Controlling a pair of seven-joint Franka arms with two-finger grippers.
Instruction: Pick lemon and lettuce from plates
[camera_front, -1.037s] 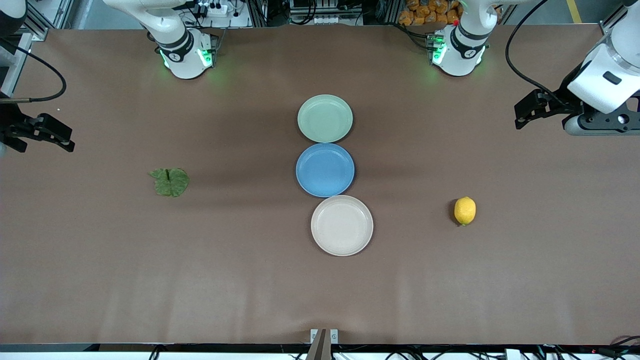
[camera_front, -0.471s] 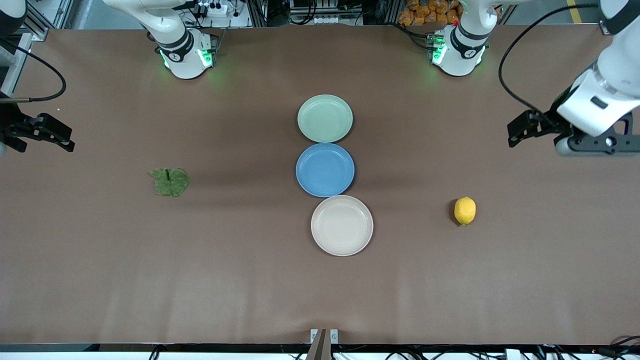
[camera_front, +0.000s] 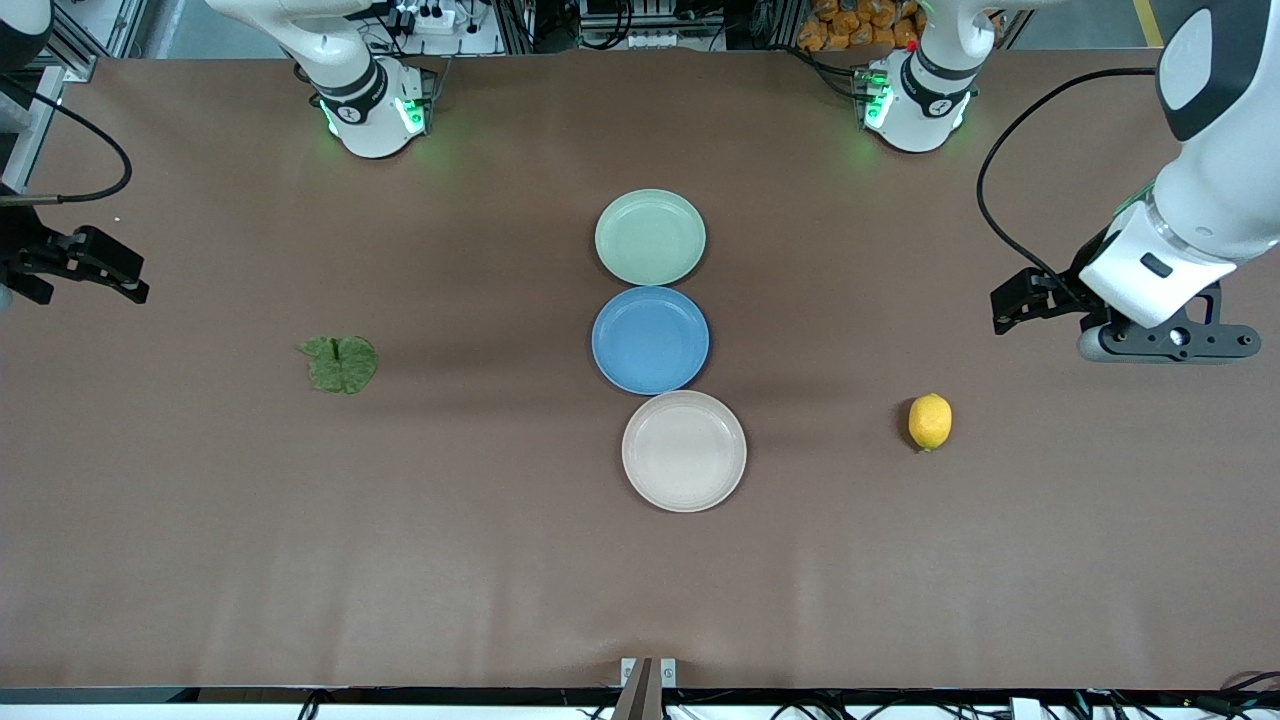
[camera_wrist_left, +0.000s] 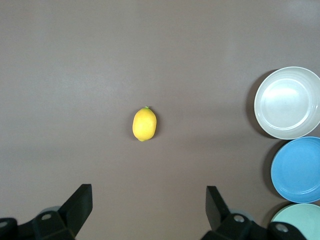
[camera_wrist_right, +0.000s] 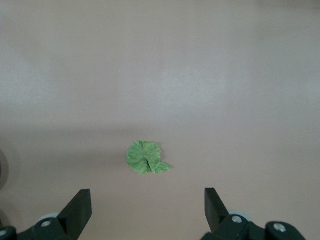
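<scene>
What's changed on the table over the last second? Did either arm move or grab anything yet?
Only the left arm moved: its left gripper, open and empty, swung in from the table's edge toward the lemon but is not over it yet. The right gripper waits open at its own end. Nothing was grabbed. The lemon, lettuce and all three plates stayed put, both foods lying on bare table.

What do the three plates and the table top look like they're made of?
The green plate, blue plate and beige plate look like smooth matte plastic or melamine with a soft sheen; ceramic can't be ruled out. The table seems covered in brown paper or cloth, faintly creased.
</scene>
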